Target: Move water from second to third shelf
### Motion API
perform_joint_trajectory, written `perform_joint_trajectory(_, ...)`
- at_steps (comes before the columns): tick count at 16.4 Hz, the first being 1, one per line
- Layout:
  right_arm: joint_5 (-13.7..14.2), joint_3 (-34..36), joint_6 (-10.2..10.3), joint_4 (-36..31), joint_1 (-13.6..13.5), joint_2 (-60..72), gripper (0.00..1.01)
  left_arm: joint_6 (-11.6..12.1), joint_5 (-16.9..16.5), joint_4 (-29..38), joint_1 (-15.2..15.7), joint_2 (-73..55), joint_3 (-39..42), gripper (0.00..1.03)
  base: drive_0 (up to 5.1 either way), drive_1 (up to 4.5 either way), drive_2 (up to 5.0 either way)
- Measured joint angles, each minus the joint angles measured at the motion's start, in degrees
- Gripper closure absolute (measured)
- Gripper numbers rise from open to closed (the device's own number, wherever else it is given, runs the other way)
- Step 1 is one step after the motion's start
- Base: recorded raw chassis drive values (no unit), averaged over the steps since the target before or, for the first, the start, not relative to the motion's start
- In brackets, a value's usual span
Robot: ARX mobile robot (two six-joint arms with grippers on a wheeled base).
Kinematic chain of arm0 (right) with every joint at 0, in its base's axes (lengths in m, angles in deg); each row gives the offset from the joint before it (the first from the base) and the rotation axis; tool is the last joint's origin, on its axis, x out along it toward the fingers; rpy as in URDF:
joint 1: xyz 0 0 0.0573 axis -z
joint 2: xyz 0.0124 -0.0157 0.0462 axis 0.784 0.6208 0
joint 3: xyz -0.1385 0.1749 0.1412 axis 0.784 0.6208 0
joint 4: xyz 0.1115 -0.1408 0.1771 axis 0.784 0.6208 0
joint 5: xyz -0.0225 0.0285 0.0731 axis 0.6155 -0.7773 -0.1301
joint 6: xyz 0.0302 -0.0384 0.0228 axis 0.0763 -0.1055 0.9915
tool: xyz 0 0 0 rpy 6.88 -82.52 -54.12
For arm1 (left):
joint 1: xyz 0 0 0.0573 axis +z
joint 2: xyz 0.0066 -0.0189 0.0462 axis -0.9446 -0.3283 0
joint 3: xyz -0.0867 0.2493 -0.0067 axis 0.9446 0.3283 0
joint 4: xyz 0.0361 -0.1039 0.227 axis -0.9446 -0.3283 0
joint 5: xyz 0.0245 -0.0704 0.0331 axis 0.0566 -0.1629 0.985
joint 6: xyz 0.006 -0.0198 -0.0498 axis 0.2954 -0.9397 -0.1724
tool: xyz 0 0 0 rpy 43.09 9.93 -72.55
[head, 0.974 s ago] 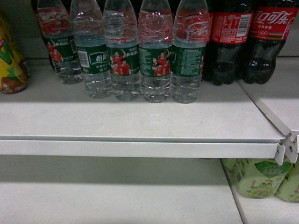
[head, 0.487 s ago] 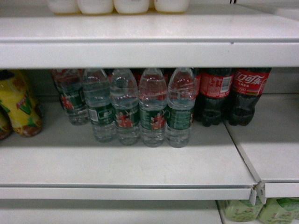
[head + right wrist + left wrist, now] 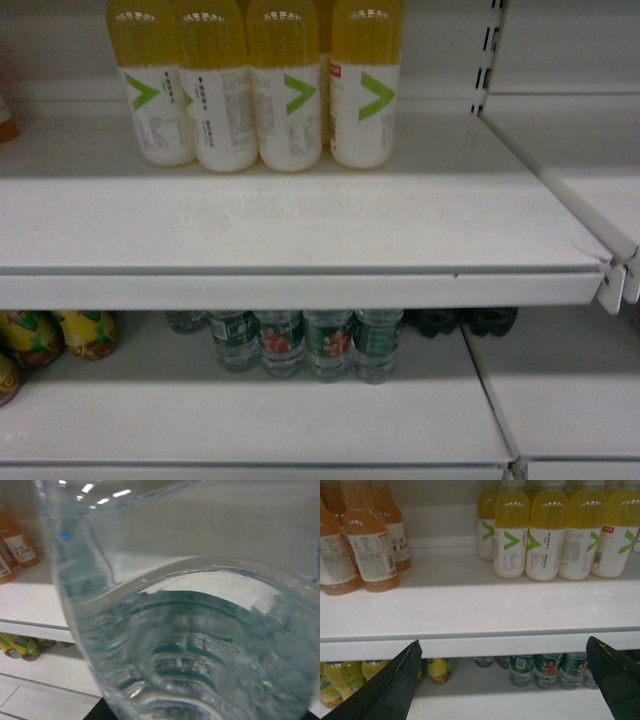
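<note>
A clear ribbed water bottle (image 3: 190, 630) fills the right wrist view, its green label showing through the water. It sits so close that the right gripper's fingers are hidden behind it, and the gripper appears shut on it. Several more water bottles (image 3: 300, 345) with green labels stand in a row on the lower shelf, their tops hidden by the white shelf (image 3: 300, 220) above. They also show in the left wrist view as water bottles (image 3: 547, 667). My left gripper (image 3: 502, 641) is open and empty, in front of that shelf's edge. Neither gripper appears in the head view.
Yellow juice bottles (image 3: 260, 90) with white labels stand at the back of the upper shelf. Amber drink bottles (image 3: 367, 545) stand to their left. Yellow bottles (image 3: 60, 335) and dark cola bottle bases (image 3: 460, 320) flank the water below. A shelf bracket (image 3: 615, 280) juts at right.
The head view has risen from the shelf of water bottles to the shelf above; the water row now sits low in the frame, and the juice bottles have come into view.
</note>
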State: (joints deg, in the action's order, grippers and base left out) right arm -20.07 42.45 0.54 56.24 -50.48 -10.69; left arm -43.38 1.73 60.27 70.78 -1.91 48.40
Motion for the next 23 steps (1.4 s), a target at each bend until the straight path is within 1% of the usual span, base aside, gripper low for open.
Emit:
perform_joint_trajectory(17,0.0,-0.5,0.0,0.2,0.0,0.0,0.62,0.0,0.0,-0.1,0.0,0.0,0.0,0.05,0.0,0.00,0.0)
perform_joint_trajectory(23,0.2,-0.5,0.0,0.2,0.0,0.0,0.62,0.0,0.0,-0.2,0.0,0.0,0.0,0.05,-4.1,1.46,3.0)
